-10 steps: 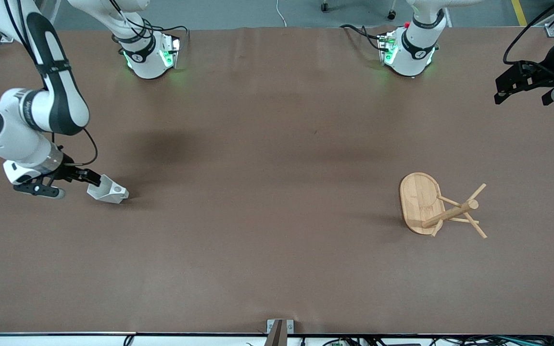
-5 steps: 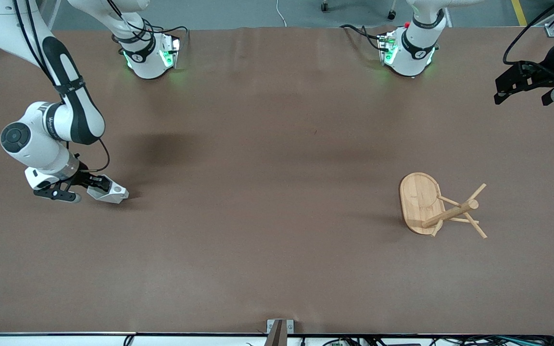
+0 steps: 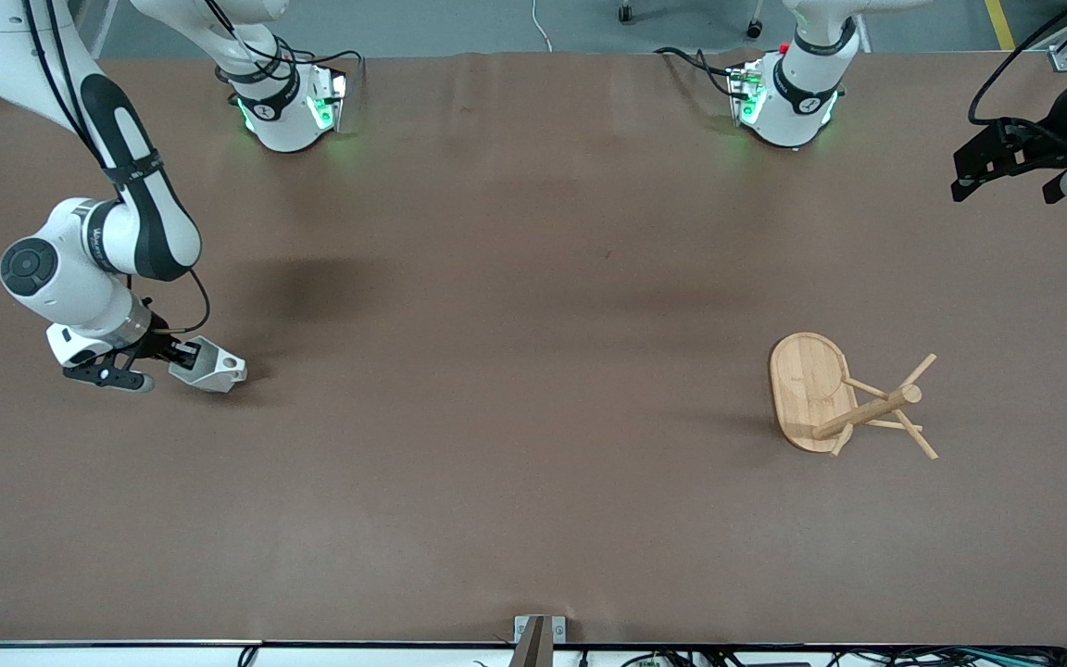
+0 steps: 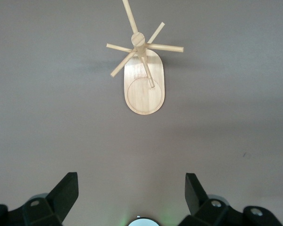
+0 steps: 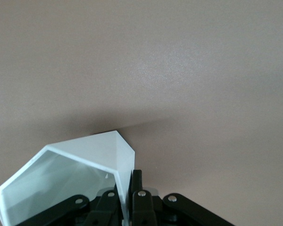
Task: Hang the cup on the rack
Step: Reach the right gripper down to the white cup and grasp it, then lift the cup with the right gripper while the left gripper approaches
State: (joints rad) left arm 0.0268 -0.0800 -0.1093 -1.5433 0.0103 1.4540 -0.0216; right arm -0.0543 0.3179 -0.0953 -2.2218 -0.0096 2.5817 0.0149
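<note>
Front view: at the right arm's end of the brown table [image 3: 533, 519], the right gripper [image 3: 183, 353] is pinched shut on the wall of the small white faceted cup with a blocky pierced handle [image 3: 212, 365], which lies tipped on its side on the tabletop, its handle end pointing toward the table's middle. The light wooden mug tree with an oval bamboo base, round post and thin slanted pegs [image 3: 834, 396] stands well apart, toward the left arm's end. The left gripper [image 3: 1006, 181] waits in the air over the table's edge at that end, its fingers spread wide and holding nothing

Left wrist view: the left gripper's two dark fingertips [image 4: 66, 190] stand far apart, with the rack [image 4: 144, 84] seen from above between them, farther off, its pegs fanning out from the post

Right wrist view: the cup's angular rim [image 5: 80, 160] fills the lower part of the picture, one thin wall nipped between the right gripper's black fingers [image 5: 136, 188]

The risk, as judged from here, lies in that narrow hold: gripped by one slanted facet only, the cup could pivot or slip as it rises, leaving the handle's hole turned away from a peg; a long carry across the table adds chances to swing
</note>
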